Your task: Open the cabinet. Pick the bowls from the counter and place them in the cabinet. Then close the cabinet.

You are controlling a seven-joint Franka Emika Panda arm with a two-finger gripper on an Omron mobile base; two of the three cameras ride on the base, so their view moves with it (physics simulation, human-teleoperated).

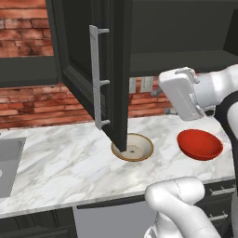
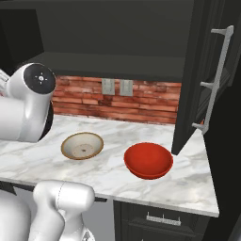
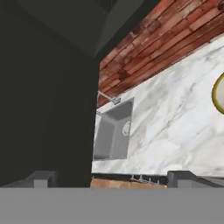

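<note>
Left base view gives me the cabinet (image 1: 111, 69) door swung open, with the tan bowl (image 1: 135, 148) mid-tabletop (image 1: 56, 162) and the red bowl (image 1: 200, 144) toward its right edge. My claw (image 3: 111, 177) is spread and empty, so I judge picking comes next: descend over one bowl's rim.

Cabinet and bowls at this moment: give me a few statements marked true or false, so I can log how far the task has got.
1. The cabinet door stands open. True.
2. The red bowl sits inside the cabinet. False: it rests on the counter.
3. The tan-rimmed bowl lies on the counter, apart from the red one. True.
4. The gripper is shut on a bowl. False: it is open and holds nothing.
5. A sink is set into the counter. True.
</note>
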